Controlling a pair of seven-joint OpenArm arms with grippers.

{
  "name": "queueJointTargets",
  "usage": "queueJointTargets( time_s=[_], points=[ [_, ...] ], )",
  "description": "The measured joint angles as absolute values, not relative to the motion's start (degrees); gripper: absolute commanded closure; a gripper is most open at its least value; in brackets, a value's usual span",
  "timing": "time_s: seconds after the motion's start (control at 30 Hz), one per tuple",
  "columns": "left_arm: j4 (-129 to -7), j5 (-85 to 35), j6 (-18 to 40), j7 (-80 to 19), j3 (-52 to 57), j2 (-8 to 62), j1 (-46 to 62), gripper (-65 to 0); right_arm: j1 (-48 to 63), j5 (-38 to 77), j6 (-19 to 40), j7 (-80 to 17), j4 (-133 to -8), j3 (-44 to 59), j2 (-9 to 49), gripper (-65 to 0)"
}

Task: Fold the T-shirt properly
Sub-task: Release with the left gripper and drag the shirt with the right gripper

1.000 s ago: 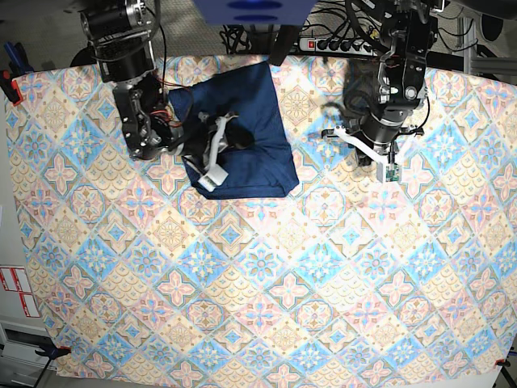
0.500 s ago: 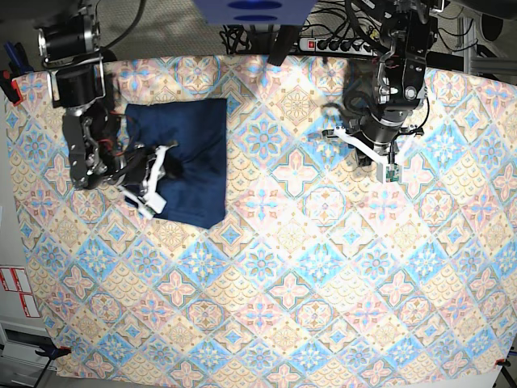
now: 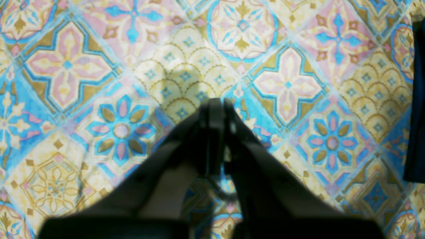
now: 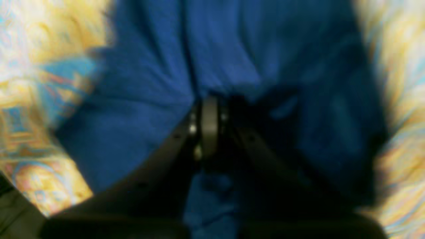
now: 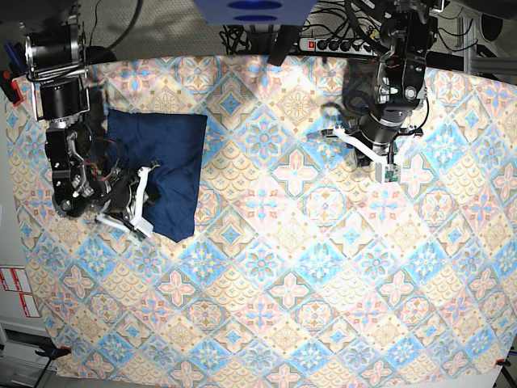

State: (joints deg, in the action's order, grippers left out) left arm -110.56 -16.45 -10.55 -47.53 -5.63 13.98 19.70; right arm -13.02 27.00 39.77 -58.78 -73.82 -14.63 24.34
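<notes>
Navy T-shirt point(image 5: 166, 166) lies folded on patterned cloth point(image 5: 323, 283), no print legible.

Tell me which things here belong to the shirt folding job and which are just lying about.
Part of the job:
- folded dark navy blue knit shirt
- right claw, shut, on the shirt
- left claw, shut, over bare cloth

Just there:
- pastel tile-print tablecloth
- power strip beyond the far edge
- red-and-white labels beside the table
</notes>
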Motion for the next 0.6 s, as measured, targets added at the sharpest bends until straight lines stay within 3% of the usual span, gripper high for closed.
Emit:
queueJointTargets(
  time_s=[0.37,0.6],
  points=[
    [-110.56,-16.45,-10.52,-47.51,-5.63,13.98,19.66,0.0,-6.85,27.66,39.83,-61.6,-80.2,-14.9,22.0,-0.2],
    [-110.52,-16.47,-10.5,-47.33,-5.69,13.93,19.62,0.0,2.87,26.35,39.86,-67.9,-86.89,-14.35,22.52,-0.2]
  ],
)
